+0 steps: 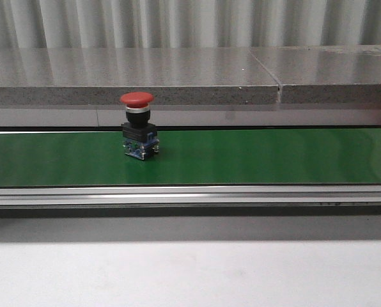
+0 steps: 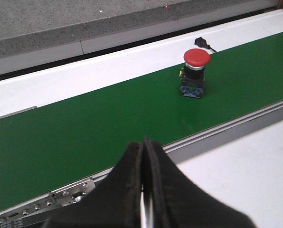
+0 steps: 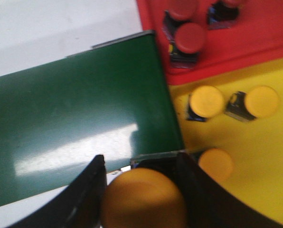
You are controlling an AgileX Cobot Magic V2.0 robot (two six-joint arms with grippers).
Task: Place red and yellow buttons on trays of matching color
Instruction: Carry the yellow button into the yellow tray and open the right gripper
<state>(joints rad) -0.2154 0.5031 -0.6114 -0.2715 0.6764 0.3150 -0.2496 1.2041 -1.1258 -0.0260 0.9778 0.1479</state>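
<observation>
A red button (image 1: 138, 126) stands upright on the green belt (image 1: 254, 157), left of the middle; it also shows in the left wrist view (image 2: 194, 72). My left gripper (image 2: 144, 142) is shut and empty, over the belt's near rail, well short of the button. My right gripper (image 3: 140, 164) is shut on a yellow button (image 3: 144, 197) above the belt's end, next to the yellow tray (image 3: 255, 180). That tray holds three yellow buttons (image 3: 205, 103). The red tray (image 3: 255, 33) beside it holds three red buttons (image 3: 189, 42). Neither gripper shows in the front view.
A grey stone ledge (image 1: 178, 77) runs behind the belt. A metal rail (image 1: 190, 195) edges the belt's near side, with white table (image 1: 190, 275) in front. A small black part (image 2: 204, 44) lies on the white strip behind the belt.
</observation>
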